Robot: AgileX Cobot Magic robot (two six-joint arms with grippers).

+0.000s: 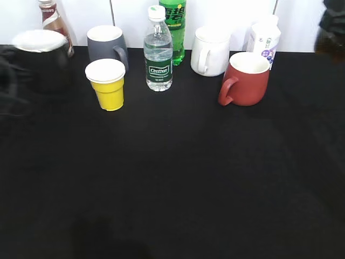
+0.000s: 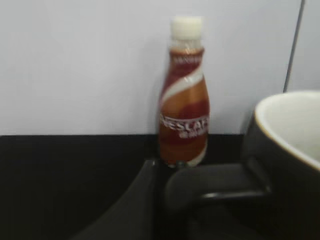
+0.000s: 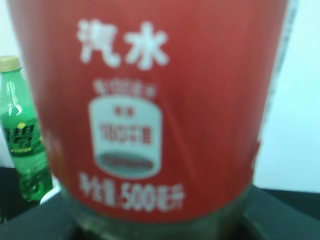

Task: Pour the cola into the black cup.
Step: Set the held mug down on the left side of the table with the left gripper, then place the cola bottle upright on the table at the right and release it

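The black cup [image 1: 39, 60], white inside, is at the far left of the black table and looks blurred. In the left wrist view it fills the right side [image 2: 287, 170], with its loop handle [image 2: 215, 186] at my left gripper [image 2: 165, 210], which looks shut on that handle. The cola's red label with white lettering [image 3: 150, 110] fills the right wrist view. My right gripper [image 3: 160, 230] is shut on the bottle, with dark fingers at both lower corners. In the exterior view only a dark blur [image 1: 330, 27] shows at the top right edge.
Along the back wall stand a Nescafe bottle [image 1: 54, 21] [image 2: 184, 100], grey mug [image 1: 107, 46], water bottle [image 1: 158, 54], green soda bottle [image 1: 176, 27] [image 3: 22, 145], white mug [image 1: 211, 51] and white carton [image 1: 265, 38]. A yellow cup [image 1: 108, 85] and a red mug [image 1: 245, 79] stand further forward.
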